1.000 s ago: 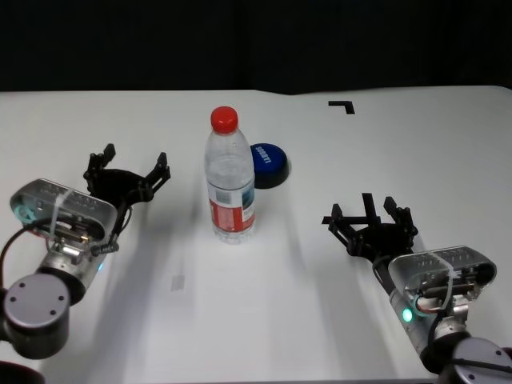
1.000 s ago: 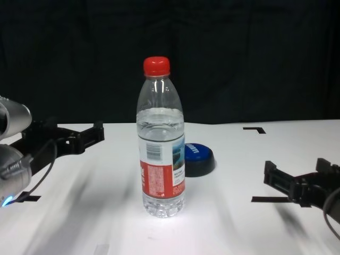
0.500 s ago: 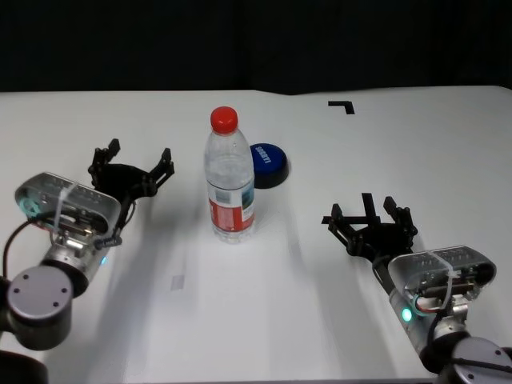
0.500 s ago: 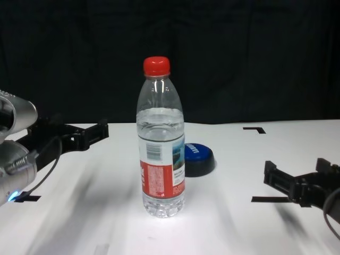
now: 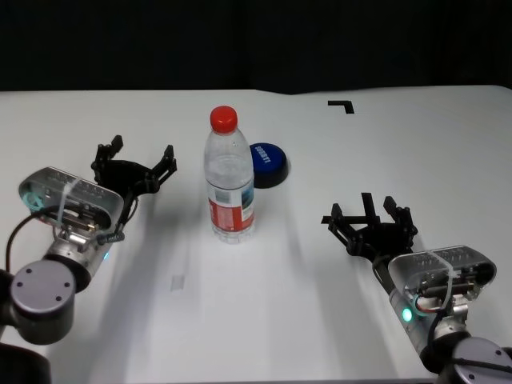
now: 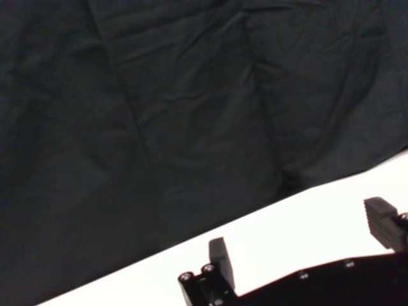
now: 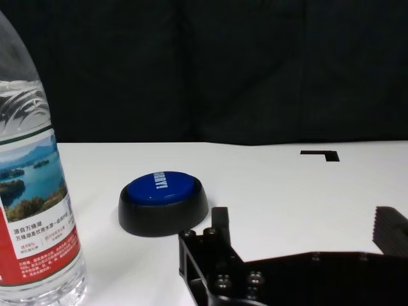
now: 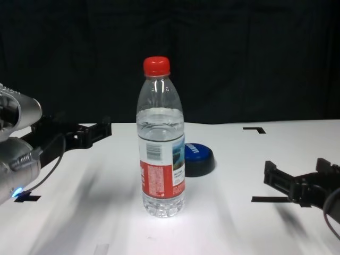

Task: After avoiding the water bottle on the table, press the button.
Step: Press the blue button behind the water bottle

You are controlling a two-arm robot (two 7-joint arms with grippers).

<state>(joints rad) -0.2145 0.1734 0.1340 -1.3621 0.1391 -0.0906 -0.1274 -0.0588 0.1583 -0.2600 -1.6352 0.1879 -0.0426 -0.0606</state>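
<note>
A robot test lab: a bare white table [image 5: 320, 144] with black tape marks [image 5: 342, 105] (corner markers), backed at the far side by a black cloth curtain [image 6: 159, 95].

head view: high, looking forward and down over the whole counter [image 5: 336, 320]
chest view: low, near counter level, facing forward, water bottle [image 8: 162, 141] close
left wrist view: just behind left tool [image 6: 299, 255], faces dark backdrop [image 6: 159, 115]
right wrist view: behind right tool [image 7: 299, 239], low, facing button [image 7: 163, 203]
shared: bottle and button in head, chest, right wrist
</note>
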